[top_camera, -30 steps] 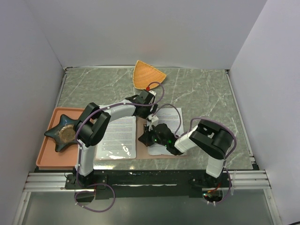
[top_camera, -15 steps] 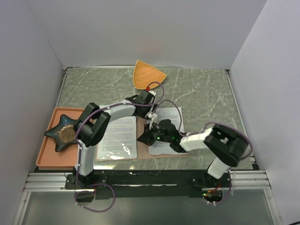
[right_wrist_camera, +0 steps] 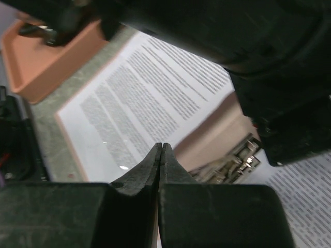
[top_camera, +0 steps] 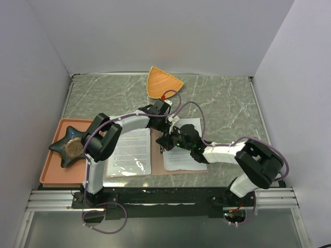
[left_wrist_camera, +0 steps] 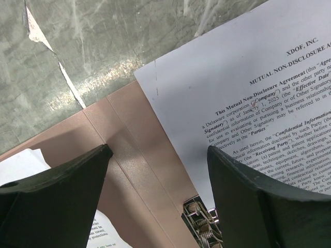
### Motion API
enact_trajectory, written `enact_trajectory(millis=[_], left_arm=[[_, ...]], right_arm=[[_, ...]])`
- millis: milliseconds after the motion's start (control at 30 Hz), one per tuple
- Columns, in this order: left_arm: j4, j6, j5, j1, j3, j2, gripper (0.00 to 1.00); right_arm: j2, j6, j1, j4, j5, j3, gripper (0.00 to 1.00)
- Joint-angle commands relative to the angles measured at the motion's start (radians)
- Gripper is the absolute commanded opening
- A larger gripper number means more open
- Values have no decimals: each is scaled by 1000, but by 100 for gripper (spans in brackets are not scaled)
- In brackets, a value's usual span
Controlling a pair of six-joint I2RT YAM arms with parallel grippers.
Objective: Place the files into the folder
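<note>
Released, the left pincer (left_wrist_camera: pixel 158 155) hangs over the spine of the open folder (left_wrist_camera: pixel 129 134), whose far edge lies just ahead, bare bench (left_wrist_camera: pixel 103 41) beyond. Files (left_wrist_camera: pixel 248 103) lie either side of it, long axes along the spine. The right pincer (right_wrist_camera: pixel 161 149), clenched empty, hovers by the clip (right_wrist_camera: pixel 232 160).

Bright, even overhead light; right wrist close-up slightly blurred.

Marbled table (top_camera: pixel 222 98) bears the folder (left_wrist_camera: pixel 129 150), a tray (top_camera: pixel 56 173), a fan-shaped dish (top_camera: pixel 163 82).
</note>
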Motion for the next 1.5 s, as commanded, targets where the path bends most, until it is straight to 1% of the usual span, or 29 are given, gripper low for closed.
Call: enact_trajectory(millis=[0, 300, 567, 833, 1000, 1333, 1467], left_arm=[[-161, -1, 68, 3, -81, 122, 82], [-162, -5, 72, 3, -82, 119, 82], [-165, -5, 75, 3, -87, 116, 81], [-167, -7, 85, 4, -90, 111, 81], [-170, -5, 89, 4, -92, 108, 81], [-176, -8, 102, 4, -85, 111, 81], [-179, -8, 103, 4, -85, 111, 81]], right_arm=[[64, -35, -13, 12, 17, 59, 0], [165, -1, -18, 73, 13, 85, 0], [222, 2, -18, 41, -33, 99, 0], [222, 2, -19, 13, -61, 36, 0], [263, 9, -15, -5, -92, 24, 0], [343, 31, -9, 73, -41, -42, 0], [332, 28, -7, 93, 0, -71, 0]])
